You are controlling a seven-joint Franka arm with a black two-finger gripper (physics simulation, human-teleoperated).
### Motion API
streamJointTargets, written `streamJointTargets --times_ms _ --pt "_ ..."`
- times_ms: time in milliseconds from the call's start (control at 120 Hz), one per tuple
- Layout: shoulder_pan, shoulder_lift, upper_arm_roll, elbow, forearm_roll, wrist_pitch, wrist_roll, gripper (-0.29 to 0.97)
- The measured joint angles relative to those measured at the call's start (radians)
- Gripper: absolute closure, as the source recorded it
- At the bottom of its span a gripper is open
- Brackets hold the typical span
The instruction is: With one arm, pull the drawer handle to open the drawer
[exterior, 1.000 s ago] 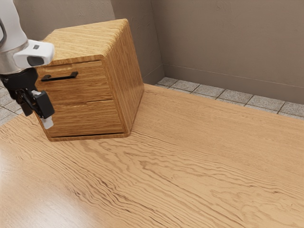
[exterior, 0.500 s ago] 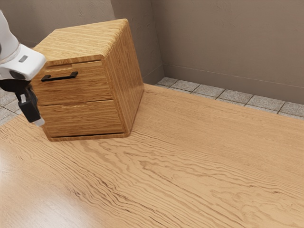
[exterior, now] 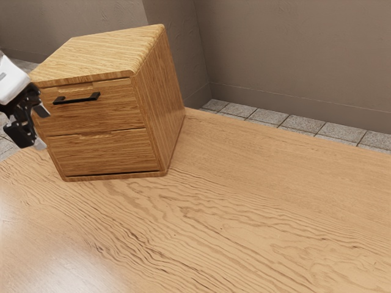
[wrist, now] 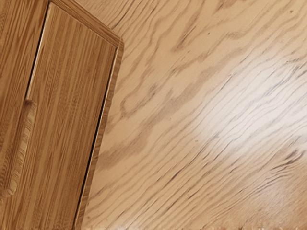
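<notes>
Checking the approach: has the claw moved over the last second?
Yes. The claw slid toward the exterior view's left, off the front of the cabinet, past its edge.

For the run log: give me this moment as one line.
phase: pre-grasp | gripper: exterior view's left of cabinet, off handle | top drawer: shut

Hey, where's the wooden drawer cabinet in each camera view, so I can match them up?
Exterior view: the cabinet stands at the picture's upper left on the table, with a black handle on its upper drawer.
Wrist view: the cabinet shows its front panel close up, next to the bare table.
Shared landmark: the cabinet's bottom front edge, where it meets the table.
</notes>
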Motion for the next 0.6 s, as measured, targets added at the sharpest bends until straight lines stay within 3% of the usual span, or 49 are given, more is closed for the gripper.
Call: streamJointTargets --times_ms 600 --pt "0.037 0.190 0.004 0.134 -0.003 0.066 0.292 0.00"
